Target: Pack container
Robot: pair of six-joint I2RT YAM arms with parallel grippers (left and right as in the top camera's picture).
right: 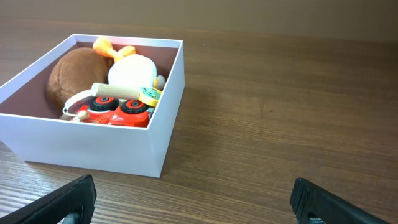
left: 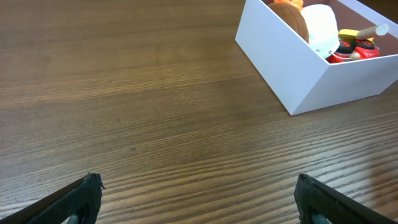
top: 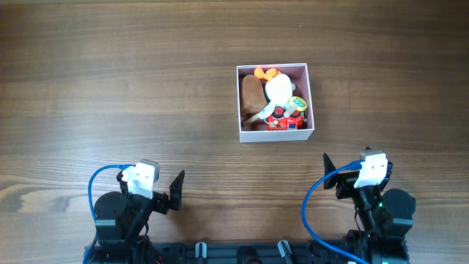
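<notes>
The container [top: 275,135], a square white-walled box with a dusty pink inside, stands on the wooden table at centre right. It holds a brown plush [top: 252,94], a white toy with an orange top [top: 277,88], and a red toy car [top: 284,120]. It shows in the left wrist view [left: 292,68] at upper right and in the right wrist view [right: 112,155] at left. My left gripper [left: 198,198] is open and empty at the front left [top: 176,192]. My right gripper [right: 194,200] is open and empty at the front right [top: 330,172].
Bare wooden table [top: 110,88] surrounds the container on all sides. Blue cables [top: 315,213] loop beside both arm bases at the front edge.
</notes>
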